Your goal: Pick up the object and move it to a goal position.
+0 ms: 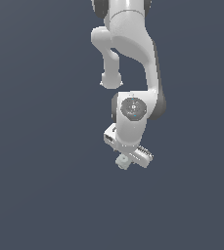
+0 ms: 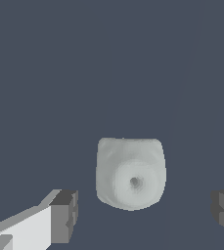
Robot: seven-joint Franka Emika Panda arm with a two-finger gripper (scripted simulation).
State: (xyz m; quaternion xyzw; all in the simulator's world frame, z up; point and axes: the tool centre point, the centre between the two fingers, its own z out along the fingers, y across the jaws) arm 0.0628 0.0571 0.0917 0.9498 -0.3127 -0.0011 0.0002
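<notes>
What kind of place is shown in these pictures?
Likely a bare simulated test scene, not a real room: only a flat dark blue-grey ground, a white robot arm, and a small pale grey-green lump between the open claw.

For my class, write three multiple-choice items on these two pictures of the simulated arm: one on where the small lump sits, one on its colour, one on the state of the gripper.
1. Where is the object relative to the gripper?
A. Between the two fingertips, with gaps on both sides
B. Far off to one side of both fingers
C. On top of the arm's elbow

2. What colour is the object?
A. Bright red
B. Pale grey-green
C. Black

3. What state is the gripper in?
A. Shut tight on the object
B. Open, not touching the object
C. Out of both views

Answers: 1 A, the wrist view shows it between the dark fingertips. 2 B, both views show that tint. 3 B, background shows on both sides.
</notes>
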